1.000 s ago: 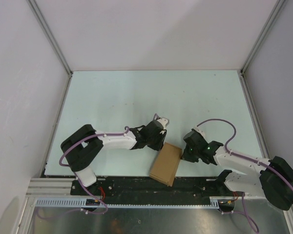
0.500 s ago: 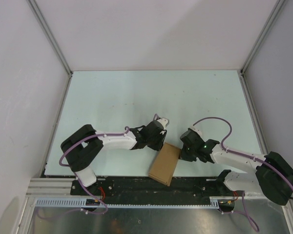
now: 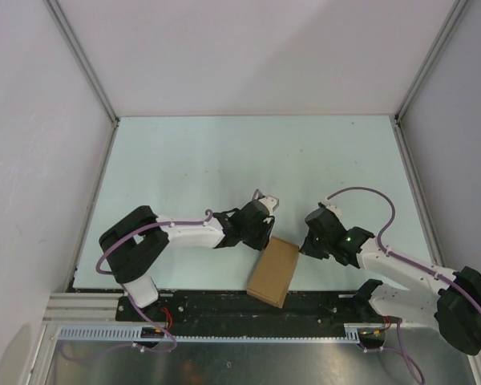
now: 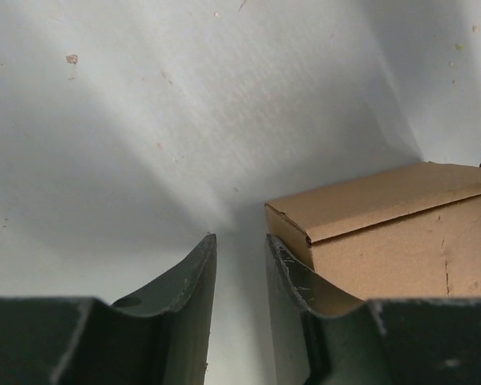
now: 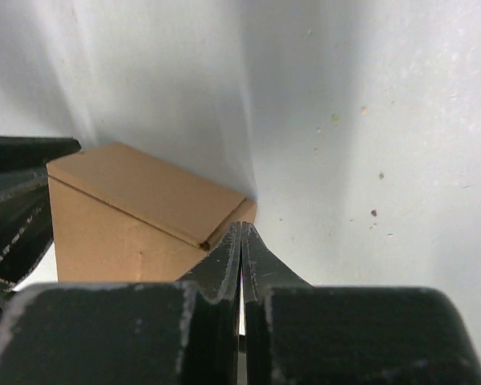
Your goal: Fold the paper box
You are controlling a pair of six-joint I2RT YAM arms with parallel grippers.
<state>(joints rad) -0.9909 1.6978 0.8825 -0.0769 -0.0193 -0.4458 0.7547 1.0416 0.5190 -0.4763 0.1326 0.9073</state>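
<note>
The paper box (image 3: 274,270) is a closed brown cardboard box. It lies at the table's near edge and partly overhangs the black rail. My left gripper (image 3: 264,238) sits at its far left corner. In the left wrist view the jaws (image 4: 239,250) stand a narrow gap apart with nothing between them, and the right finger (image 4: 293,269) touches the box (image 4: 401,233). My right gripper (image 3: 305,245) is at the box's far right corner. In the right wrist view it (image 5: 241,231) is shut and empty, its tips against the corner of the box (image 5: 120,216).
The pale green table (image 3: 224,160) is walled by white panels at the back and both sides. A black rail (image 3: 224,303) and a metal frame run along the near edge under the box. The left fingers show at the left edge of the right wrist view (image 5: 16,200).
My right arm pushed a little left, then drew back right and rose a little. The box shifted only slightly. The left arm has hardly moved.
</note>
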